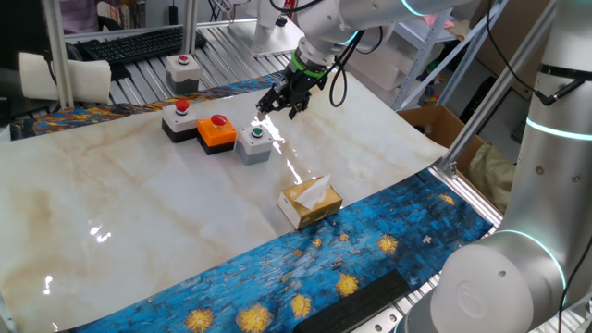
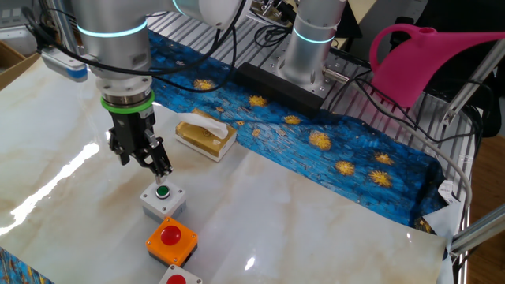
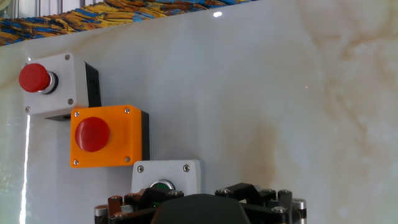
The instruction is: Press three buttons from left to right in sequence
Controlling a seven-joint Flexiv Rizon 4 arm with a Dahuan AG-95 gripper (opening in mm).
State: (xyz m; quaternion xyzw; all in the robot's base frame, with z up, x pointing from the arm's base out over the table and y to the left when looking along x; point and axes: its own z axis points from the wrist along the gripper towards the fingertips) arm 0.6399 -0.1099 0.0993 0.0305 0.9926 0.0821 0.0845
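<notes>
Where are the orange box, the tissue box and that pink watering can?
orange box [image 1: 216,135]: one fixed view, on its orange side below the red button.
tissue box [image 1: 310,204]: one fixed view, on its tan top.
pink watering can [image 2: 418,59]: the other fixed view, on its body.

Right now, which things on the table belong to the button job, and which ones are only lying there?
Belong to the job:
- black box with red button
- orange box with red button
- grey box with green button
- gripper, just above and behind the grey box

Only lying about:
- tissue box
- separate pale grey box with red button, behind the table
</notes>
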